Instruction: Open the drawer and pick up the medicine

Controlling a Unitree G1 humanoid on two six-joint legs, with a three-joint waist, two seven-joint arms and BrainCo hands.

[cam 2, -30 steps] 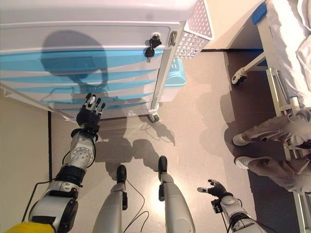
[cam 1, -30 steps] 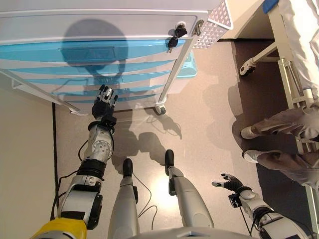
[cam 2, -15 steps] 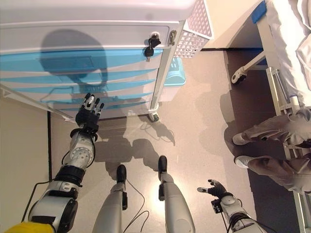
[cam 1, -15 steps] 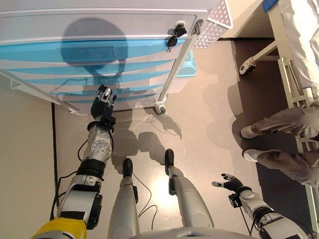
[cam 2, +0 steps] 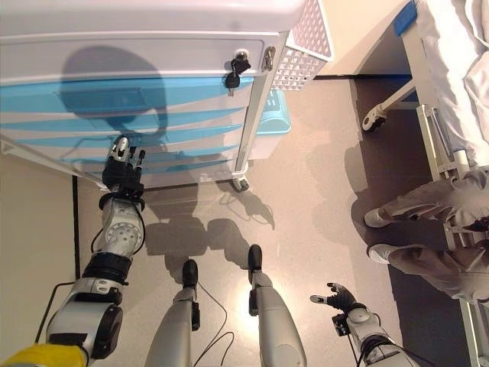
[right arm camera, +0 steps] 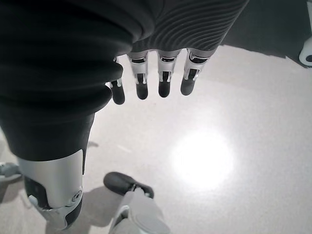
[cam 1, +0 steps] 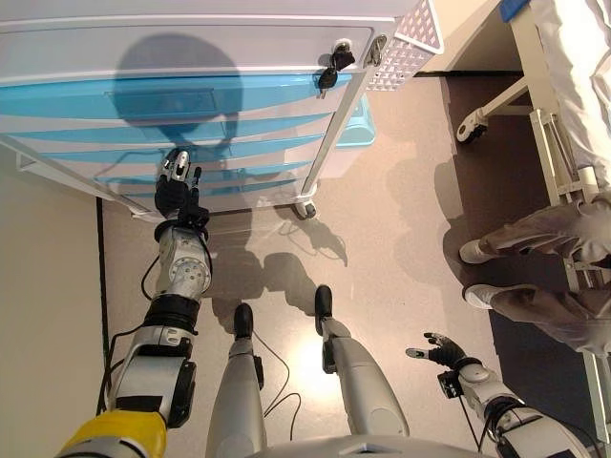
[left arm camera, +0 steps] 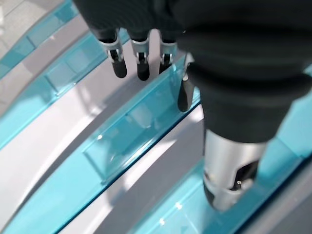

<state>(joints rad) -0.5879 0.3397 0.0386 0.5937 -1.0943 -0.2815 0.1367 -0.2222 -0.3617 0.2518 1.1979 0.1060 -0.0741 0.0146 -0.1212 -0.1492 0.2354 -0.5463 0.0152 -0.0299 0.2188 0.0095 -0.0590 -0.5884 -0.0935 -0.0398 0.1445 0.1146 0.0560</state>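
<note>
A white cart (cam 1: 191, 48) holds a stack of translucent blue drawers (cam 1: 220, 100), all shut. No medicine shows in any view. My left hand (cam 1: 174, 186) reaches up against the lower drawer fronts, fingers straight and open. In the left wrist view its fingertips (left arm camera: 139, 63) hover just over a blue drawer's clear handle lip (left arm camera: 131, 139), holding nothing. My right hand (cam 1: 436, 351) hangs low at the lower right, far from the cart, with open fingers (right arm camera: 163, 78) over bare floor.
Keys (cam 1: 331, 69) hang from a lock at the cart's top right corner. A white perforated basket (cam 1: 410, 48) is fixed to the cart's side, with a light blue bin (cam 1: 361, 124) behind it. A bed frame with a caster (cam 1: 473, 129) and a seated person's legs (cam 1: 535, 239) stand at right.
My left hand has moved slightly to the left, still at the lower drawer fronts. The right hand has stayed still.
</note>
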